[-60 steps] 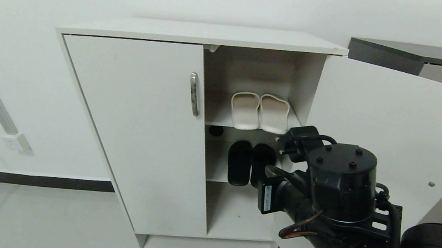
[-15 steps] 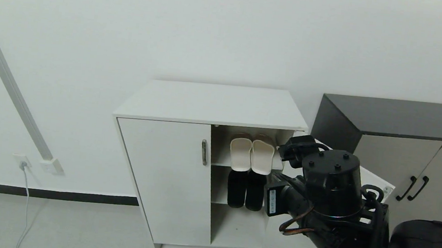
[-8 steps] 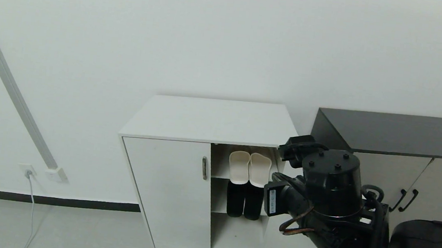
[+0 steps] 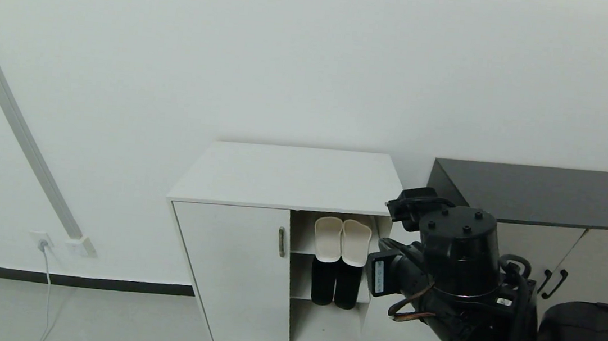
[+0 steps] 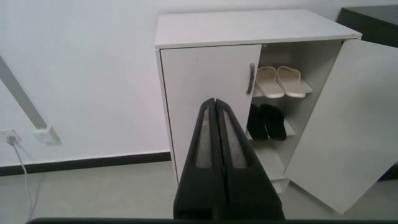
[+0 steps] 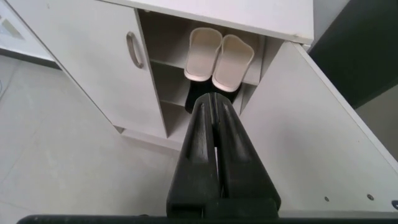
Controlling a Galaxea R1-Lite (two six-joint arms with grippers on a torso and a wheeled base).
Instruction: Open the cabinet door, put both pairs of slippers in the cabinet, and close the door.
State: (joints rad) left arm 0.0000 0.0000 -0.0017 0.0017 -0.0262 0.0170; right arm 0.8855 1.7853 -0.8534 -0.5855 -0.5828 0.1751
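Note:
A white cabinet (image 4: 286,174) stands against the wall, its left door (image 4: 231,276) shut and its right door (image 5: 336,124) swung wide open. White slippers (image 4: 342,239) lie side by side on the upper shelf. Black slippers (image 4: 334,289) sit on the shelf below. My left gripper (image 5: 215,101) is shut and empty, held well back from the cabinet and facing the shut door. My right gripper (image 6: 214,98) is also shut and empty, held in front of the open compartment and partly hiding the black slippers (image 6: 190,96). The white slippers (image 6: 217,56) show beyond it.
A dark-topped sideboard (image 4: 550,193) with grey doors stands right of the cabinet, behind the open door. A wall socket with a hanging cable (image 4: 42,242) and a slanted conduit (image 4: 6,99) are on the left. Bare floor (image 4: 68,315) lies left of the cabinet.
The head camera has backed away, so the cabinet looks smaller and lower. Slippers and the open door keep their places. My right arm holds the same pose.

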